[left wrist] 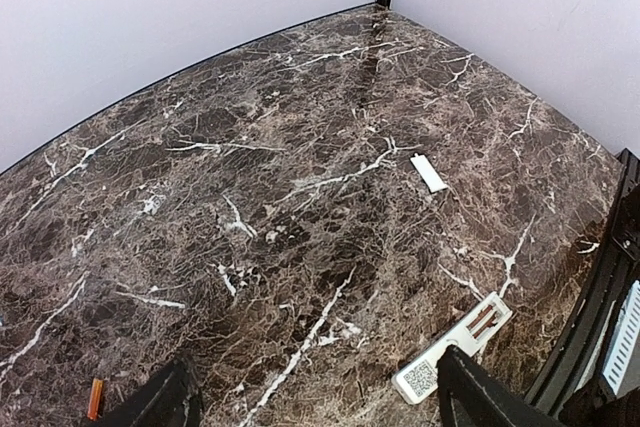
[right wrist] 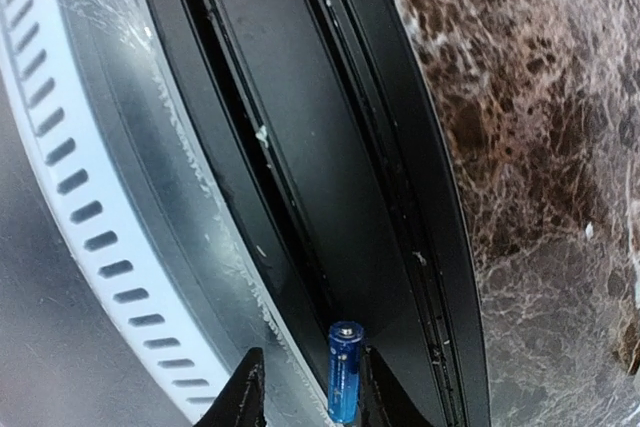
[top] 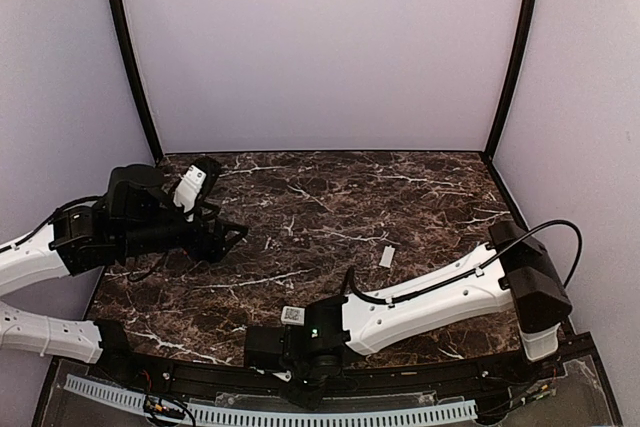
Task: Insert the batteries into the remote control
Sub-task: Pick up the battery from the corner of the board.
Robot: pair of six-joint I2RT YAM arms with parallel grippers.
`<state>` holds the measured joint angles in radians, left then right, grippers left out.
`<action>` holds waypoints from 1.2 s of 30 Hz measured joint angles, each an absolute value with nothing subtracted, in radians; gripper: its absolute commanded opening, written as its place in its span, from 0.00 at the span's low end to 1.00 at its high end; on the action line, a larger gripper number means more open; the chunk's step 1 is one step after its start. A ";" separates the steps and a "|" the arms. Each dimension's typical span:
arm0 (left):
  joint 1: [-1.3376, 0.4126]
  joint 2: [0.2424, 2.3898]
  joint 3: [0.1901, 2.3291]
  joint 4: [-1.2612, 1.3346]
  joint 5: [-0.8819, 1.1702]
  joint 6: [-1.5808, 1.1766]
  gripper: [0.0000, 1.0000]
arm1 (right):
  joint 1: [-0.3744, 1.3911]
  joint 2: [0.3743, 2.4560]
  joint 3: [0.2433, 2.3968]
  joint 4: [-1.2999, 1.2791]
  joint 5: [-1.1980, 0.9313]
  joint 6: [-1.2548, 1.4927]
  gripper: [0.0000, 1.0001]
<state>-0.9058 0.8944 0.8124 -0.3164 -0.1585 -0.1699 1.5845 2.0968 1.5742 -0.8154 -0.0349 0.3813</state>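
The white remote control lies back up near the table's near edge, with its QR label and open battery recess showing; its label end shows in the top view. An orange battery lies on the marble beside my left fingers. My left gripper is open and empty above the table. A blue battery sits between the fingers of my right gripper, against the right finger with a gap to the left one. The right gripper is over the black rail at the near edge.
A small flat pale cover piece lies on the dark marble table, right of centre. A black rail and a white slotted strip run along the near edge. Pale walls enclose the table.
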 measured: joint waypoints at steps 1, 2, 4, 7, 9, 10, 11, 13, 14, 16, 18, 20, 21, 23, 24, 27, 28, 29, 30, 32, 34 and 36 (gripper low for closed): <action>-0.906 0.891 0.812 -0.316 -0.158 -0.170 0.80 | 1.587 2.101 1.577 -0.828 -0.025 0.386 0.27; -0.906 0.889 0.812 -0.317 -0.157 -0.170 0.80 | 1.590 2.106 1.580 -0.842 -0.018 0.393 0.26; -0.906 0.890 0.812 -0.317 -0.154 -0.170 0.80 | 1.591 2.113 1.586 -0.863 -0.003 0.403 0.24; -0.906 0.899 0.812 -0.318 -0.150 -0.170 0.80 | 1.591 2.119 1.589 -0.879 0.010 0.413 0.22; -0.906 0.905 0.812 -0.321 -0.146 -0.170 0.80 | 1.591 2.123 1.596 -0.888 0.017 0.420 0.20; -0.906 0.906 0.812 -0.323 -0.146 -0.170 0.80 | 1.591 2.126 1.601 -0.891 0.021 0.422 0.20; -0.906 0.907 0.812 -0.324 -0.144 -0.170 0.80 | 1.591 2.129 1.606 -0.894 0.027 0.424 0.19; -0.906 0.908 0.812 -0.324 -0.141 -0.169 0.80 | 1.591 2.137 1.607 -0.898 0.038 0.426 0.20; -0.906 0.908 0.812 -0.324 -0.139 -0.169 0.80 | 1.592 2.139 1.610 -0.900 0.044 0.426 0.20; -0.906 0.908 0.812 -0.324 -0.138 -0.168 0.80 | 1.592 2.141 1.611 -0.902 0.047 0.424 0.21; -0.906 0.910 0.812 -0.324 -0.136 -0.165 0.80 | 1.592 2.142 1.614 -0.905 0.047 0.422 0.19; -0.906 0.914 0.812 -0.324 -0.136 -0.161 0.80 | 1.592 2.144 1.617 -0.907 0.044 0.416 0.16; -0.906 0.916 0.812 -0.324 -0.135 -0.160 0.80 | 1.592 2.145 1.618 -0.909 0.042 0.410 0.13; -0.906 0.921 0.812 -0.325 -0.135 -0.157 0.80 | 1.592 2.148 1.621 -0.914 0.036 0.398 0.06; -0.906 0.922 0.812 -0.325 -0.135 -0.156 0.80 | 1.592 2.149 1.623 -0.915 0.036 0.392 0.03; -0.906 0.924 0.812 -0.326 -0.135 -0.152 0.80 | 1.590 2.149 1.625 -0.916 0.031 0.387 0.01; -0.906 0.924 0.812 -0.326 -0.135 -0.150 0.80 | 1.590 2.149 1.625 -0.916 0.030 0.385 0.00; -0.906 0.924 0.812 -0.327 -0.135 -0.150 0.80 | 1.590 2.149 1.625 -0.916 0.030 0.383 0.00; -0.906 0.924 0.812 -0.327 -0.134 -0.149 0.80 | 1.590 2.149 1.625 -0.916 0.030 0.382 0.00; -0.906 0.924 0.812 -0.330 -0.134 -0.146 0.80 | 1.590 2.149 1.625 -0.915 0.030 0.382 0.00; -0.906 0.924 0.812 -0.332 -0.133 -0.143 0.80 | 1.587 2.143 1.619 -0.909 0.030 0.383 0.00; -0.906 0.924 0.812 -0.331 -0.131 -0.142 0.80 | 1.578 2.127 1.595 -0.889 0.029 0.385 0.00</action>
